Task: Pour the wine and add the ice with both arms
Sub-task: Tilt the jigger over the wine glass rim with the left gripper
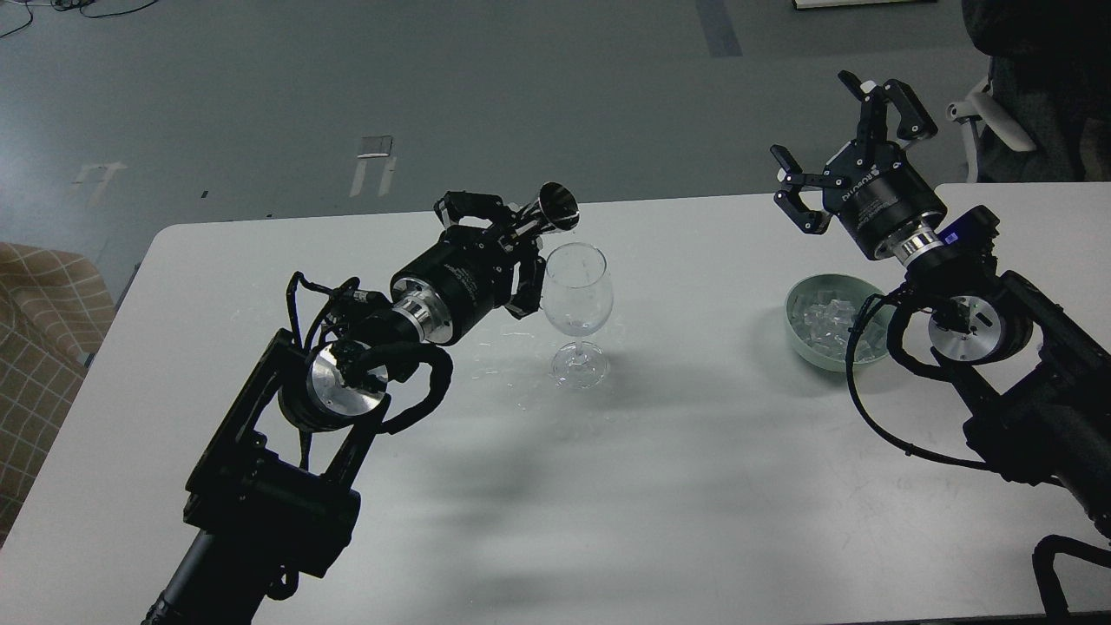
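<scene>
At frame centre, a dark metal cup (555, 208) is gripped, tilted, by the left gripper (512, 247) above the wine glass (576, 304). At upper right, the right gripper (846, 165) is spread wide, empty.

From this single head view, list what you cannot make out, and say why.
- Any wine in the wine glass: clear liquid, cannot be told apart.
- The dark cup in the left gripper: its body is hidden by the fingers.
- The ice bowl: its right rim is covered by the right arm's cable.

The right arm (998, 365) covers the near-right rim of the ice bowl (820, 299) below the right gripper (838, 143); any wine in the glass (577, 295) beside the left gripper (512, 252) is unreadable.
</scene>
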Robot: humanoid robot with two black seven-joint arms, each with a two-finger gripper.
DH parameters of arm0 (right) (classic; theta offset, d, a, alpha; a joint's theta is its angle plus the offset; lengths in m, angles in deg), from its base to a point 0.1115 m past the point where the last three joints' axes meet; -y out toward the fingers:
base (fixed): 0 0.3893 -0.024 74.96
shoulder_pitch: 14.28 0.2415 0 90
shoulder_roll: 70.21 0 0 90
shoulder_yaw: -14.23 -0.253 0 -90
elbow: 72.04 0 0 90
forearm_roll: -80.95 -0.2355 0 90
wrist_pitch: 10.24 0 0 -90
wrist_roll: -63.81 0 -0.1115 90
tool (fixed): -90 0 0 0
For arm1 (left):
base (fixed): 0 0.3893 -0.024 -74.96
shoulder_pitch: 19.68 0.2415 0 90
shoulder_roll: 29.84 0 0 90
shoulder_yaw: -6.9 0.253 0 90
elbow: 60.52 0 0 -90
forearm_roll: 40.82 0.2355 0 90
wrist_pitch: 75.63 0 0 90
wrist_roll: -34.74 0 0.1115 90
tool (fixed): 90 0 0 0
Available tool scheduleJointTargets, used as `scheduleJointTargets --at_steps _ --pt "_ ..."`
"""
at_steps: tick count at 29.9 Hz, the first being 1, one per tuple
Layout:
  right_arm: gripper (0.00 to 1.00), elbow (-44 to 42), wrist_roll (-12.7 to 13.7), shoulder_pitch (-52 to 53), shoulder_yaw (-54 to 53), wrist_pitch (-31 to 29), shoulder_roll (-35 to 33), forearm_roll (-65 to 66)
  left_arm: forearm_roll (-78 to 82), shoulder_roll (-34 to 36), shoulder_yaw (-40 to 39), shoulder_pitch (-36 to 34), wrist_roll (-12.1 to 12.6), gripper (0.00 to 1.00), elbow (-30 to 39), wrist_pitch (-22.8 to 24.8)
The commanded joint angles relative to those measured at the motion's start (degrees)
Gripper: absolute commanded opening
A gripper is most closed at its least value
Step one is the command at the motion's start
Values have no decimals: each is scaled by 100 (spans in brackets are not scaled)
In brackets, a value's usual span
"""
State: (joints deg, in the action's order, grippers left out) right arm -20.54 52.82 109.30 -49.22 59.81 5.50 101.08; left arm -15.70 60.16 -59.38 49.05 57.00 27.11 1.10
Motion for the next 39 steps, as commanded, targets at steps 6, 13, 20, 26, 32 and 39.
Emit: scheduleJointTargets --at_steps 6,13,20,26,32,39 --pt "100 0 0 -36 -9 0 5 0 336 0 98 -54 6 0 -9 44" --pt "100 0 0 -44 -9 0 23 0 573 0 125 -54 -11 0 -18 62" --pt "100 9 0 -62 -18 0 40 0 661 0 125 -54 -38 0 -26 79" --pt "100 9 0 -62 -18 0 40 0 670 0 134 -89 -90 0 -35 106" --pt "100 0 0 -71 -18 0 40 0 960 0 134 -63 -82 0 -35 387" --pt "100 9 0 -71 -18 0 31 0 995 0 134 -63 -108 0 -35 448"
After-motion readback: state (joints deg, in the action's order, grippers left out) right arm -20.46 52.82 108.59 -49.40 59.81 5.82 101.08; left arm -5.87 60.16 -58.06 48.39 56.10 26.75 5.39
